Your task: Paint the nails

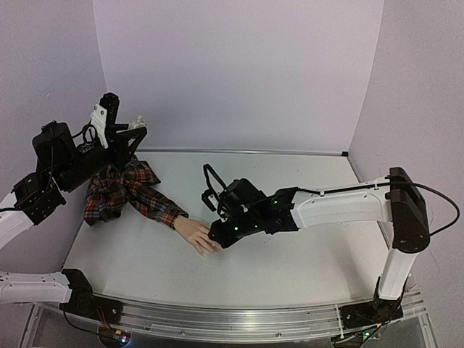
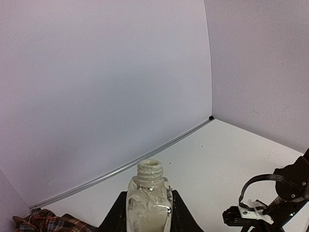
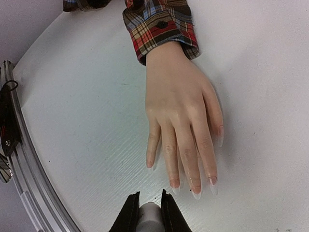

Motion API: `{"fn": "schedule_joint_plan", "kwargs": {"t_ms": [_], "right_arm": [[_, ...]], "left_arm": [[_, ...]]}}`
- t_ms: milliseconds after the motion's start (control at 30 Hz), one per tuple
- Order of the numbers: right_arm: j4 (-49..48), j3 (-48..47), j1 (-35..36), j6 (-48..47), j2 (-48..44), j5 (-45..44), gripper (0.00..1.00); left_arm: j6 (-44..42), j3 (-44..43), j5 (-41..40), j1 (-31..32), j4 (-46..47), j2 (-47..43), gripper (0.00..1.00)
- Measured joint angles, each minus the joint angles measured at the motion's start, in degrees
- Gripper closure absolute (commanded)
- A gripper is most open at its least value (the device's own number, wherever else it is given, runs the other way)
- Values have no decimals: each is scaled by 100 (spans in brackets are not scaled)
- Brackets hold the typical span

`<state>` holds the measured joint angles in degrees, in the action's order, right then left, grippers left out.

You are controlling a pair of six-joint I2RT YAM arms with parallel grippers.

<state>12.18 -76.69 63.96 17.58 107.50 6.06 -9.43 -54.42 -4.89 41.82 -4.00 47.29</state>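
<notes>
While the right tool [image 3: 150, 207] clamps a small pale grey cylinder [image 3: 150, 213] between its fingers, it hangs just short of the nails [image 3: 196, 194] of the mannequin hand [image 3: 181, 116]. That hand lies palm down on the white worktop [image 3: 87, 121], its plaid sleeve [image 3: 161, 24] trailing away. Well apart, the left tool [image 2: 148, 215] is closed on an uncapped white bottle [image 2: 148, 181], raised near the sleeve's far end.

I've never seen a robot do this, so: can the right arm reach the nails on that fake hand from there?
Probably yes. The right tool, clamped on a small pale cap, sits just short of the nails, with only bare table between.
</notes>
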Motion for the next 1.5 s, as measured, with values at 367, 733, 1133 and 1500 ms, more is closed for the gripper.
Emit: {"fn": "schedule_joint_plan", "kwargs": {"t_ms": [367,733,1133,1500], "right_arm": [[-232,25,97,9,185,-120,100],[-254,64,97,31,356,-396,100],[-275,52,97,31,577,-476,100],[-277,29,97,31,680,-589,100]], "left_arm": [[-277,92,-279,0,56,-26,100],[-360,169,-383,0,104,-39,100],[-409,172,-391,0,104,-39,100],[-411,172,-391,0,104,-39,100]]}}
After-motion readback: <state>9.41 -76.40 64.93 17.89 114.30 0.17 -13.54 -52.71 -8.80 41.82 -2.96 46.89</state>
